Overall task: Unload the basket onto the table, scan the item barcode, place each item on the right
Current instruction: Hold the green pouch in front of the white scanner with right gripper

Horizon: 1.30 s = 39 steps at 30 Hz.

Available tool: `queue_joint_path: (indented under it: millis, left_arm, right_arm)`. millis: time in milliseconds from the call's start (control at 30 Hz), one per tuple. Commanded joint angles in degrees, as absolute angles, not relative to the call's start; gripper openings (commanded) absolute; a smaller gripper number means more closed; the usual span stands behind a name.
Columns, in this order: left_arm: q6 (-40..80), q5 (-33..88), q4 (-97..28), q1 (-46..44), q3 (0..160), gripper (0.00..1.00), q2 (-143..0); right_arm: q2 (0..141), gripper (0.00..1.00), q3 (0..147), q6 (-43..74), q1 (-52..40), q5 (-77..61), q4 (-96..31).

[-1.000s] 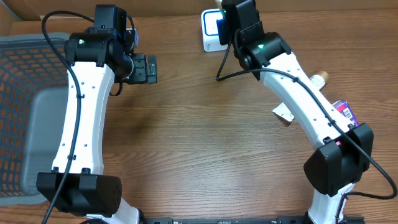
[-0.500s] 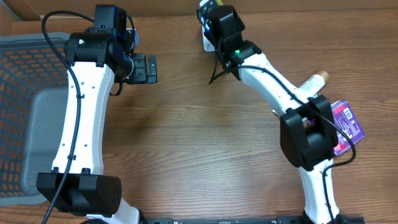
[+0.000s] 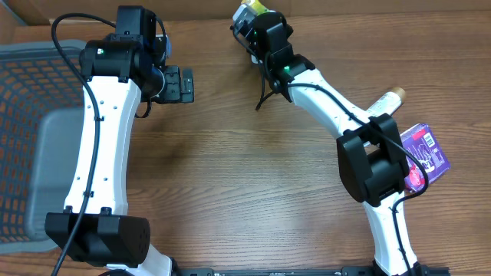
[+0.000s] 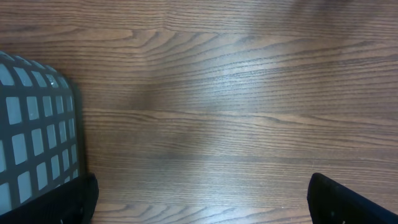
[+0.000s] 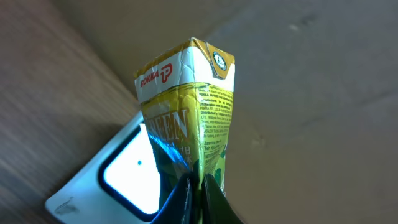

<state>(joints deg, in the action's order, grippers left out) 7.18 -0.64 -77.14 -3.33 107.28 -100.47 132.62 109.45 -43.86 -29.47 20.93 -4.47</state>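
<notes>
At upper centre, the right pincer (image 5: 195,186) is pinching a yellow drink carton (image 3: 251,8) near the scanner (image 5: 121,177); the left pincer (image 4: 205,202) is gaping wide.

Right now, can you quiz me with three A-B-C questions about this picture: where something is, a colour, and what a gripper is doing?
1. Where is the basket?
A between the arms. B beside the left arm. C beside the right arm.

2. What colour is the carton in the right gripper?
A yellow. B red. C black.

3. What is the left gripper doing?
A shut tight. B squeezing the carton. C open, holding nothing.

Answers:
1. B, the grey mesh sits on the left arm's outer side.
2. A, the wrist view shows yellow wrapping pinched there.
3. C, its jaws stand wide with nothing between them.
</notes>
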Motion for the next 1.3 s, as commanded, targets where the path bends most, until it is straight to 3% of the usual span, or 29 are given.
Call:
queue_joint_path:
  millis: [0,600,1267]
  left_arm:
    - [7.9,0.0,-77.1,-3.1,107.3,1.0,-100.4]
    - [7.9,0.0,-77.1,-3.1,107.3,1.0,-100.4]
    - [7.9,0.0,-77.1,-3.1,107.3,1.0,-100.4]
  right_arm:
    - [132.3,0.04,111.0,-50.4,-31.1,19.4,-3.0]
    - [137.5,0.04,111.0,-59.0,-30.9,19.4,4.1]
    - [137.7,0.04,111.0,-60.5,-29.6,19.8,9.9]
